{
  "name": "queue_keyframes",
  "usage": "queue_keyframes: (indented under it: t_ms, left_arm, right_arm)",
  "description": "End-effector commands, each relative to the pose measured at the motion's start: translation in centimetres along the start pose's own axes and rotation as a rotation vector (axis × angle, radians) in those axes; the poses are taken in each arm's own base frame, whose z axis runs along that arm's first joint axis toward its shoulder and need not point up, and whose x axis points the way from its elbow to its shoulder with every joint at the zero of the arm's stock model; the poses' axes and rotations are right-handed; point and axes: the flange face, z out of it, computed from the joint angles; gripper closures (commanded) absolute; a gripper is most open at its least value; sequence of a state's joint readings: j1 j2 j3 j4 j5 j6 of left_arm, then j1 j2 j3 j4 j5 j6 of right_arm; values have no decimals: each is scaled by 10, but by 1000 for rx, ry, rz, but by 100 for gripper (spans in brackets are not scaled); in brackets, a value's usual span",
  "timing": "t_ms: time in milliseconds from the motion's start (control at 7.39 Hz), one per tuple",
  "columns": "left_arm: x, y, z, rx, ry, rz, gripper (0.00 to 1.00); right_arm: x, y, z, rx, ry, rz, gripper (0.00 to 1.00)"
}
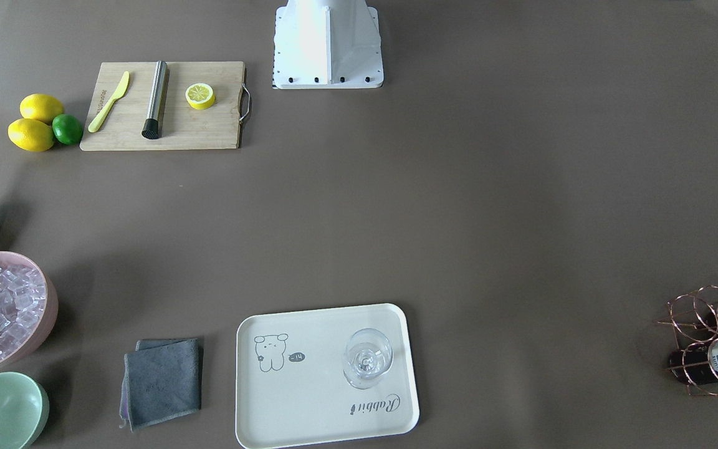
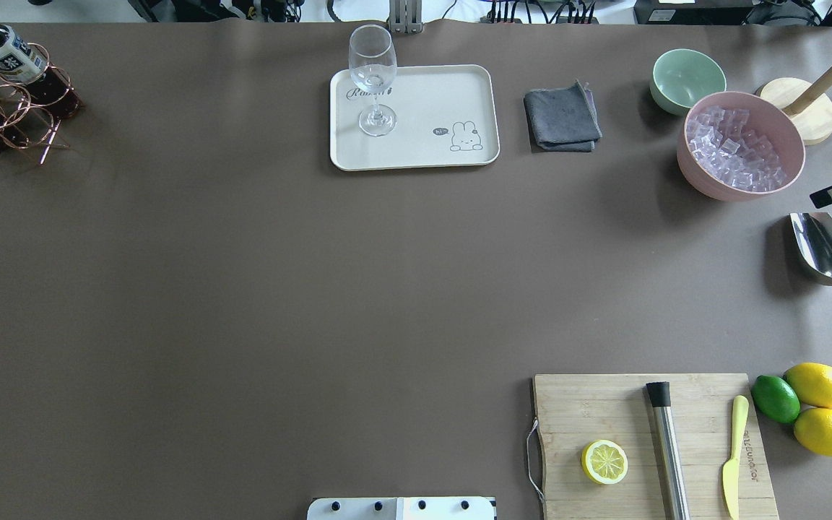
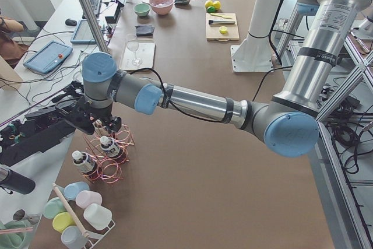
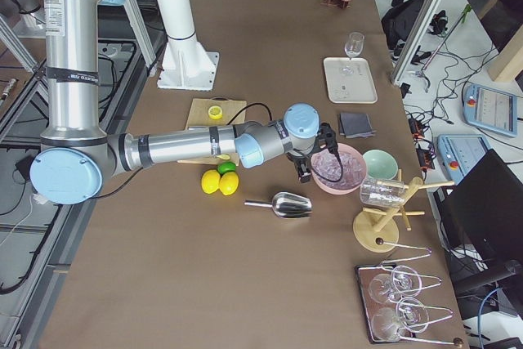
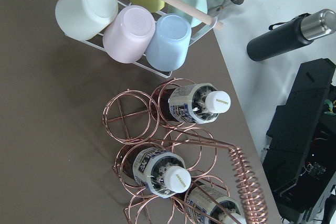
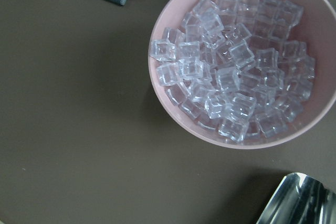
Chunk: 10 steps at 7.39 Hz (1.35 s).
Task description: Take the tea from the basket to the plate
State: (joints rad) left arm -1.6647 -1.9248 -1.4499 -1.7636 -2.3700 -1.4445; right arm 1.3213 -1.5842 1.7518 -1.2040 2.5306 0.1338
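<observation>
Tea (image 5: 160,170): we count three white-capped bottles of dark liquid, each standing in a ring cell, at lower centre of the left wrist view. None is on the plate.
Basket (image 5: 248,182): copper wire, with its coiled handle at lower right of the left wrist view. In the front-facing view it sits at the right edge, lower half.
Plate (image 1: 309,399): cream tray with a drawn rabbit and script, at bottom centre of the front-facing view, well apart from the basket.
Glass (image 1: 368,358): clear, upright on the plate's right half.
Left gripper (image 3: 104,125): high over the basket at centre left of the left side view. Its jaws are wide open, and it has hold of nothing.
Right gripper (image 4: 309,167): above the pink bowl's near rim, at the middle of the right side view. Here too the jaws are wide open and hold nothing.
Pink bowl (image 6: 241,61): full of clear ice cubes, at upper right of the right wrist view.
Cloth (image 1: 162,381): grey, folded, just left of the plate.
Cutting board (image 1: 203,128): at upper left, carrying a lemon half (image 1: 200,96).
</observation>
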Motion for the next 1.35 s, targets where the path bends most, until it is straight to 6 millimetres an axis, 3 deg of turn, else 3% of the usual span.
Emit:
queue_keyframes:
  t_ms: [0,406,541,676,947,1217]
  left_arm:
    - [23,-5,8,-5,-5,-9,2]
    - [31,-7,25,-13,-21,-14,2]
    - [36,-8,43,-18,-18,-24,2]
    - [39,-6,59,-20,-7,-28,2]
    - [38,-1,66,-26,-14,-42,2]
    - [35,-5,72,-24,-21,-60,3]
  right_arm:
    - [-56,-37,28,27,-65,-191,0]
    - [-100,-67,40,68,-103,-326,0]
    - [-110,-76,39,104,-111,-379,0]
    - [-128,-97,39,142,-119,-439,0]
    - [-155,-130,33,217,-135,-537,0]
    - [-163,-134,46,314,-152,-618,0]
